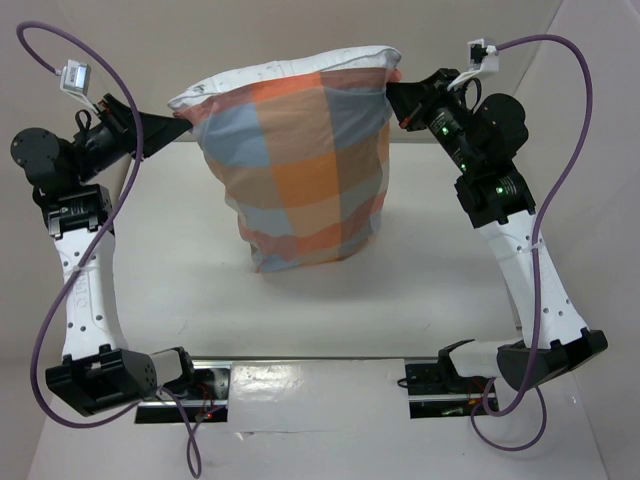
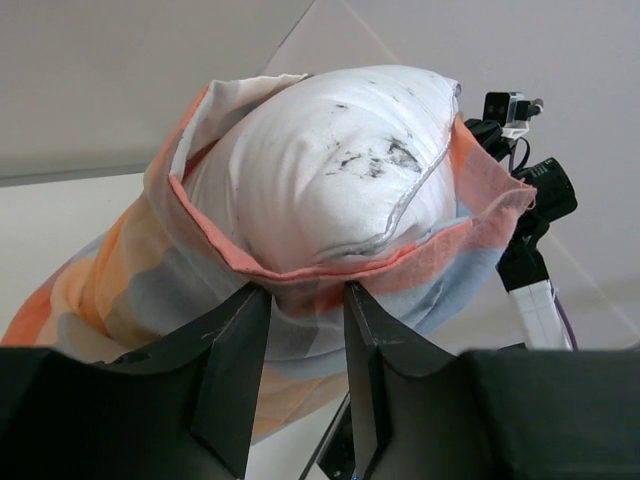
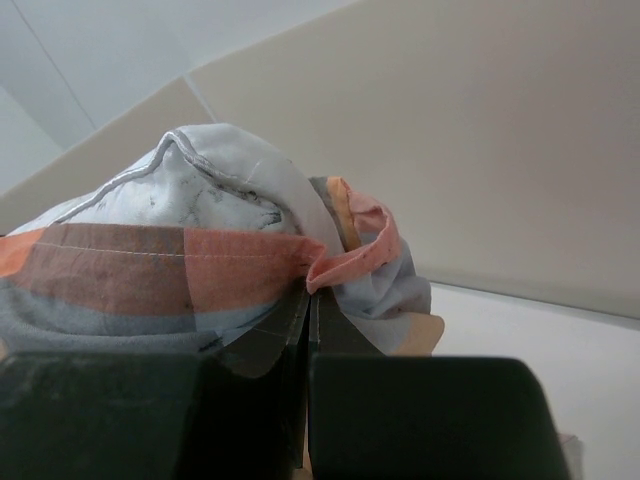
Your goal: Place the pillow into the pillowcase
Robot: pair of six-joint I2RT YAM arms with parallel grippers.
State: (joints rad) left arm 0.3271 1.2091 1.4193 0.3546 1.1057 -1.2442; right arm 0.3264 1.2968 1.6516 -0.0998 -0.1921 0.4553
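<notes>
The checked pillowcase (image 1: 310,170) hangs upright over the table with its open end up. The white pillow (image 1: 290,68) is inside it, and its top sticks out above the orange hem. My left gripper (image 1: 188,125) is closing on the case's left top corner. In the left wrist view (image 2: 305,290) the jaws stand a little apart around the thin cloth of the pillowcase (image 2: 130,290), below the speckled pillow (image 2: 320,170). My right gripper (image 1: 392,95) is shut on the right top corner. In the right wrist view (image 3: 308,290) it pinches the hem of the pillowcase (image 3: 150,265) beside the pillow (image 3: 170,195).
The case's bottom end rests on the white table (image 1: 180,290) at mid-depth. Beige walls (image 1: 250,30) close in the back and sides. The arm bases and a metal rail (image 1: 320,362) lie along the near edge. Purple cables (image 1: 575,150) loop beside each arm.
</notes>
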